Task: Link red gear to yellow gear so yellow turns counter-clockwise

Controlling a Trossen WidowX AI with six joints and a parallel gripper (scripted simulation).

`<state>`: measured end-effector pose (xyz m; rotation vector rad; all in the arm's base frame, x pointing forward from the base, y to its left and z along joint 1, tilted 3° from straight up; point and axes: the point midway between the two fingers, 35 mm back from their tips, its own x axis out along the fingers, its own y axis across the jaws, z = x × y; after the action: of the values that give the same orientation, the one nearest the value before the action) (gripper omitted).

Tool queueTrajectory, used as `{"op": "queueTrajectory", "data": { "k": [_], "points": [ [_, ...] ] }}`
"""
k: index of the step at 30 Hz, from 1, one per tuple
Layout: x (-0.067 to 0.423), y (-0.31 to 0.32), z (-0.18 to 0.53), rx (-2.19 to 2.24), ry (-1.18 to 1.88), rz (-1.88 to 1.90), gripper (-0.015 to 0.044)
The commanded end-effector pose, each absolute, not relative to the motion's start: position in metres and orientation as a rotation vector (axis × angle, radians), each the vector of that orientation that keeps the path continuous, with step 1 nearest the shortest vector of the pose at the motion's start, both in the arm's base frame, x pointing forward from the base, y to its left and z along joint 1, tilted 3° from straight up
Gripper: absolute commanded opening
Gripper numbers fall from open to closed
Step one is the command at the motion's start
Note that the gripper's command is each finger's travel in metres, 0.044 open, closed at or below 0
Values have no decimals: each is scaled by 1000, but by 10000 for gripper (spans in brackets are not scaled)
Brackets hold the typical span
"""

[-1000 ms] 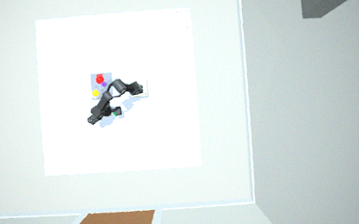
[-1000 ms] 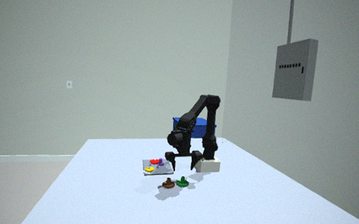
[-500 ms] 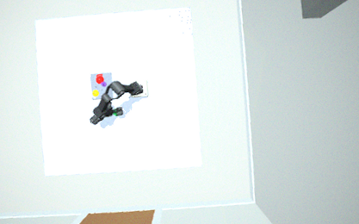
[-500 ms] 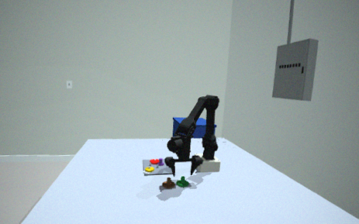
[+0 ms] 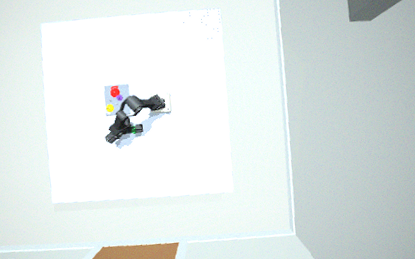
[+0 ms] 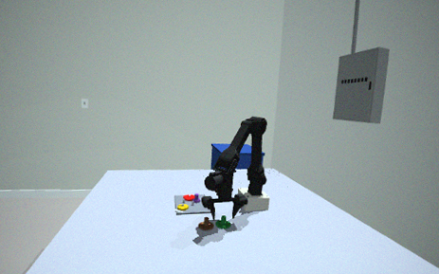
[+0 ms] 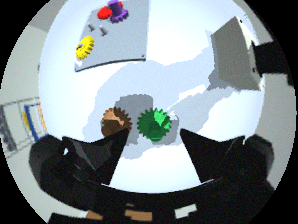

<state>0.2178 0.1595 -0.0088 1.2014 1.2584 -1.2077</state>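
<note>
The grey board holds the red gear and the yellow gear. A purple gear with a knob sits on the board beside the red gear. Two bare pegs show between the purple and yellow gears. A brown gear and a green gear stand side by side on the table. My gripper is open and empty, above the green gear. The arrows are not discernible.
The arm's pale base stands right of the board. The brown gear stands close to the left finger in the wrist view. A blue box-like object is behind the table.
</note>
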Motion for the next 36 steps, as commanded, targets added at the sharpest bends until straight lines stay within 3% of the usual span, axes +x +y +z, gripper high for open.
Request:
{"op": "queueTrajectory", "data": {
  "k": [1,11,19,36],
  "points": [
    [217,160,-10,1205,1259,-1211,335],
    [217,160,-10,1205,1259,-1211,73],
    [217,160,-10,1205,1259,-1211,0],
    [226,165,27,1206,1259,-1211,0]
  ]
}}
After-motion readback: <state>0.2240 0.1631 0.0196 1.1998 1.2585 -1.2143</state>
